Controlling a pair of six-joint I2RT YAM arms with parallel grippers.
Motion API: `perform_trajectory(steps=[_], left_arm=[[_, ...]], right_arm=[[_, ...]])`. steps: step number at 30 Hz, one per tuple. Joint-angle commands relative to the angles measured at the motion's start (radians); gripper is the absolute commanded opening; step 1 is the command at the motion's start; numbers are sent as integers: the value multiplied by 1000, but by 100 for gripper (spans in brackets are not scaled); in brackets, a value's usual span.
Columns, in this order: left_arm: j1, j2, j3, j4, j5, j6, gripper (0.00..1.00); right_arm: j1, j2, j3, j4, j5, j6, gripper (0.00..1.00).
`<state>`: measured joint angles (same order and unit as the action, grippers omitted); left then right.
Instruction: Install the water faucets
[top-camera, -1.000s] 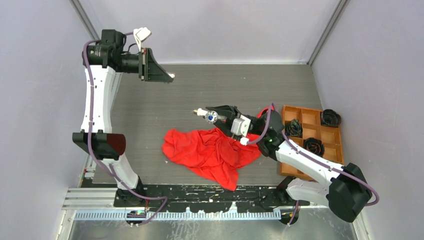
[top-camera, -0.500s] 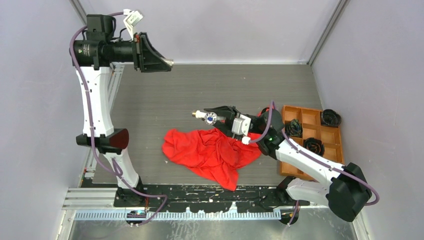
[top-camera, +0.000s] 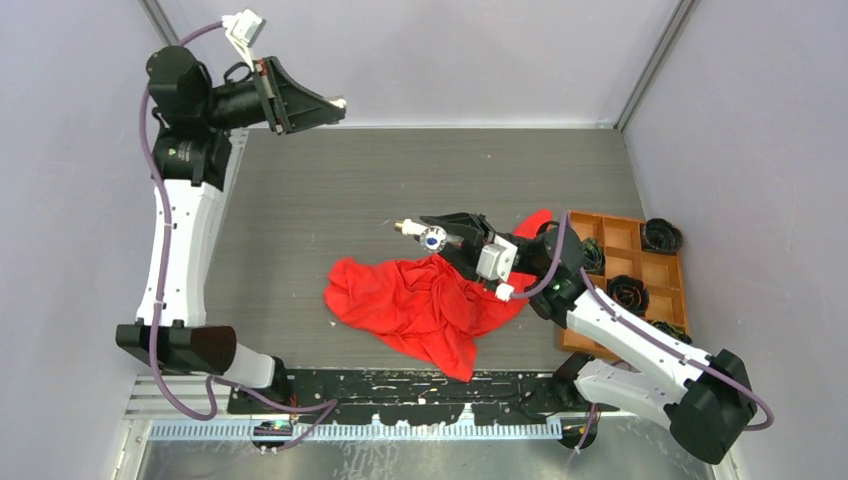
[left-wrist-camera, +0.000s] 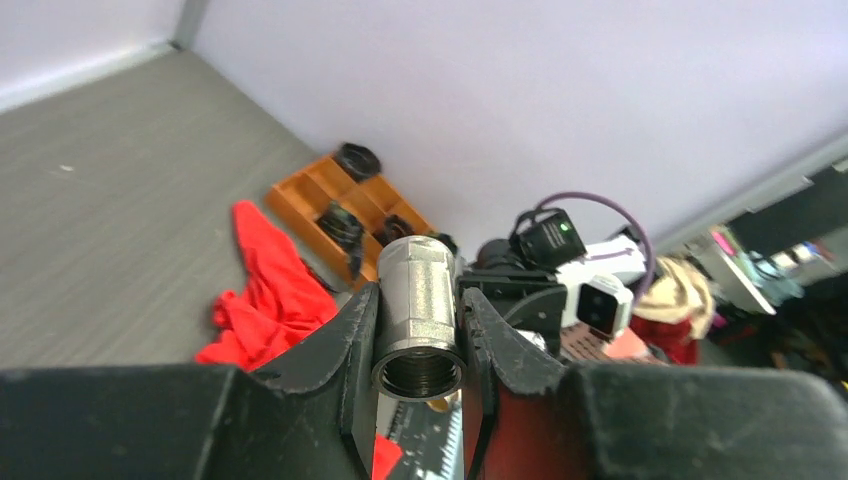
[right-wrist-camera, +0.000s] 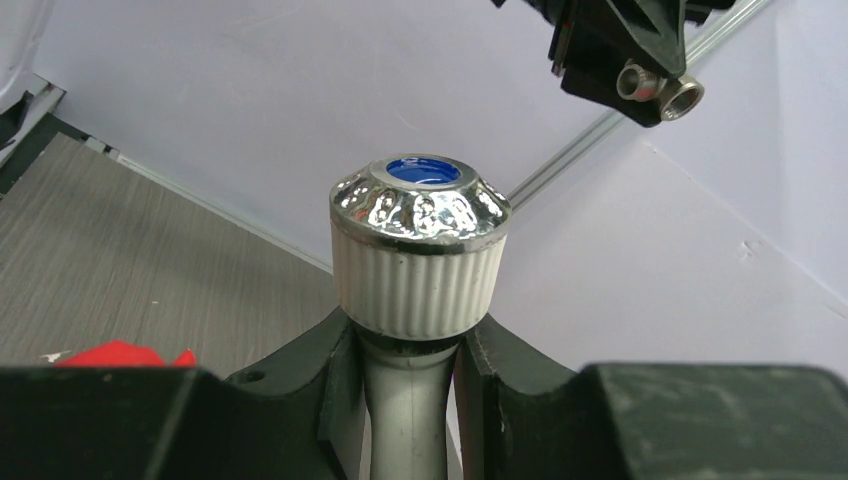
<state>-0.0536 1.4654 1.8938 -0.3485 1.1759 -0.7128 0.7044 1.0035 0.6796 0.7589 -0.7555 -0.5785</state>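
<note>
The water faucet (top-camera: 428, 237), white with a blue-marked knob and a brassy tip pointing left, hangs over the table's middle with my right gripper (top-camera: 445, 232) shut on its stem. In the right wrist view its ribbed knob (right-wrist-camera: 420, 255) stands just above the fingers (right-wrist-camera: 330, 385). My left gripper (top-camera: 336, 103) is raised at the back left, shut on a small grey metal fitting (left-wrist-camera: 418, 305) with a threaded bore. That fitting (right-wrist-camera: 662, 95) also shows high in the right wrist view, well apart from the faucet.
A crumpled red cloth (top-camera: 415, 300) lies under and in front of the right gripper. An orange compartment tray (top-camera: 645, 268) with black coiled parts sits at the right. Grey walls close in the table at the back and sides.
The left arm has bent more at the elbow and carried the fitting higher, toward the back wall. The right arm has shifted the faucet slightly to the right. Both grips are unchanged.
</note>
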Motion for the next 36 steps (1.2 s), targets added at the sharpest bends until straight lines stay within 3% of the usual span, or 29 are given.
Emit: perform_trajectory(steps=[1,4,13,20,36], left_arm=[[-8,-14,-175,456,147,-439,0],[-8,-80,-290,477,137,-499,0],[-44,-188,-507,376,279,-537,0],[-103,-295,-628,350,310,-536,0],[-108,-276,-653,220,311,-442,0]], right_arm=[[-2,-49,-16,7,44,-45,0],[-4,-60,-28,16,51,-44,0],[-10,-43,-33,98,83,-48,0],[-10,14,20,117,18,-58,0],[28,60,86,152,-40,-72,0]])
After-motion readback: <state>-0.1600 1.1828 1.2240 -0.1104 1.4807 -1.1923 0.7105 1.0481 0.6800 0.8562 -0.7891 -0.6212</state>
